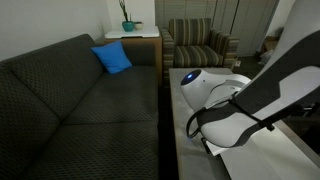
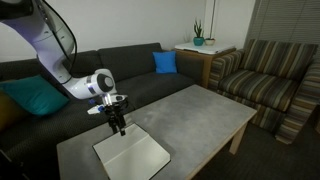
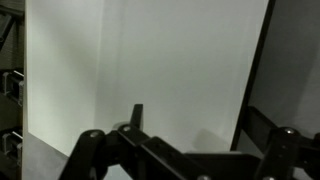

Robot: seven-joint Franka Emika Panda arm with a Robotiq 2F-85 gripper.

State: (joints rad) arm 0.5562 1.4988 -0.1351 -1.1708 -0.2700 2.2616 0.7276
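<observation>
Over white sheet on grey table, gripper points down; fully open

You have a sheet lying flat on the desk, at the end away from the armchair. Your gripper hangs just above the sheet's edge on the sofa side; in the wrist view the sheet lies directly under it. The sofa runs along the desk's long side. On it a small cushion leans at the end nearest the side table, and a large cushion sits at the opposite end. A plant stands on the side table, between sofa and armchair.
</observation>
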